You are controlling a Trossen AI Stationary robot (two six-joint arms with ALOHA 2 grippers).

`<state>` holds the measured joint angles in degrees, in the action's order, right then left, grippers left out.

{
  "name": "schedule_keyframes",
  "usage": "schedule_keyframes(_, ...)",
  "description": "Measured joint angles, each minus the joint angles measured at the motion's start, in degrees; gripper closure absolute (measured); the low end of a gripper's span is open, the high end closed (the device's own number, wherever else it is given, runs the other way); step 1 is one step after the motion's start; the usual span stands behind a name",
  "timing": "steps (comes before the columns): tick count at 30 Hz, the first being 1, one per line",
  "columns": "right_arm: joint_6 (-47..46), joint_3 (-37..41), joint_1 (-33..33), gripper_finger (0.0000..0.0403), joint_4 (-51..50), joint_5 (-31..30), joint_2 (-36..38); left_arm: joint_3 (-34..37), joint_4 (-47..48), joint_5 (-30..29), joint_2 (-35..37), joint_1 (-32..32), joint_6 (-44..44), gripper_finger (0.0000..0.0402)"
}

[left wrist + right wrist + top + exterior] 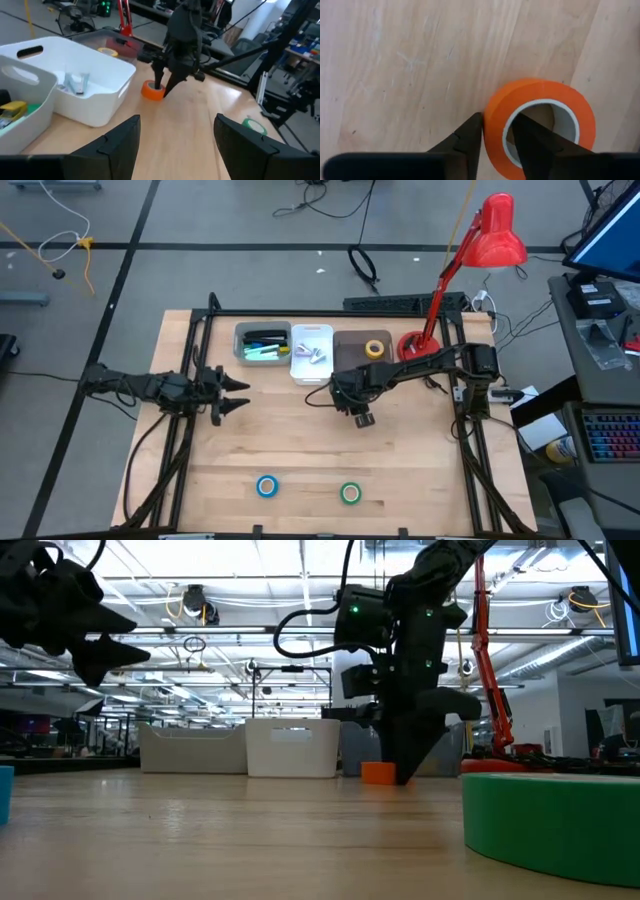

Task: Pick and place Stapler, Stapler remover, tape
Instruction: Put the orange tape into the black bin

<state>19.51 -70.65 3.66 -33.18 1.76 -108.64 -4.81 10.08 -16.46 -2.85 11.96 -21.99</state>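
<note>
The orange tape roll lies flat on the wooden table, just in front of the bins; it also shows in the left wrist view and the low view. My right gripper stands over it, pointing down, shut on its wall; in the high view my right gripper hides the roll. My left gripper hovers open and empty at the table's left. The blue roll and the green roll lie flat near the front edge. The yellow roll lies in the dark bin. The stapler does not show. My right gripper pinches the orange roll's wall between its two fingers, one finger inside the roll's hole and the other outside. The fingers come from above, pointing down. The roll lies flat on the table.
Three bins stand in a row at the back: a grey one with markers, a white one with small pale items, and a dark one. A red desk lamp stands at the back right. Bare wood lies between the bins and the front rolls.
</note>
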Motion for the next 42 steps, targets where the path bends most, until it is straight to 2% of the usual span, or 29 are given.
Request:
schedule_keyframes(7, 0.0, 0.0, 0.0, 0.0367, -0.6, 0.3, 0.2, 0.0, 0.5, 2.8, -0.1, 0.1, -1.0, 0.0151)
schedule_keyframes(11, -0.8, 0.0, 0.0, 0.0367, -4.1, -0.2, 2.0, 0.0, 0.5, 3.0, -0.1, 0.1, -1.2, 0.0151)
schedule_keyframes(19, 1.1, -8.9, 0.3, 0.0367, -16.6, -0.5, 8.9, 0.0, 0.6, 3.1, -0.1, 0.0, -5.5, 0.0151)
schedule_keyframes(24, 4.4, -13.9, 3.8, 0.0367, -15.3, -5.9, 12.8, 0.0, 0.6, 3.1, -0.1, 0.0, -4.0, 0.0151)
schedule_keyframes(28, 5.4, -14.3, 9.4, 0.0367, -13.1, -7.0, 13.0, 0.0, 0.6, 3.1, -0.1, 0.0, -4.1, 0.0151)
schedule_keyframes(34, 5.8, -14.3, 17.3, 0.0367, -11.6, -5.2, 11.4, 0.0, 0.6, 3.0, -0.1, 0.0, -3.8, 0.0151)
schedule_keyframes(39, 4.9, -14.3, 21.5, 0.0367, -8.6, 4.0, 8.4, 0.0, 0.6, 3.0, -0.1, 0.0, -3.7, 0.0151)
schedule_keyframes(42, 5.2, -14.4, 22.4, 0.0367, -7.4, 5.9, 5.7, 0.0, 0.6, 3.0, -0.1, 0.0, -3.7, 0.0151)
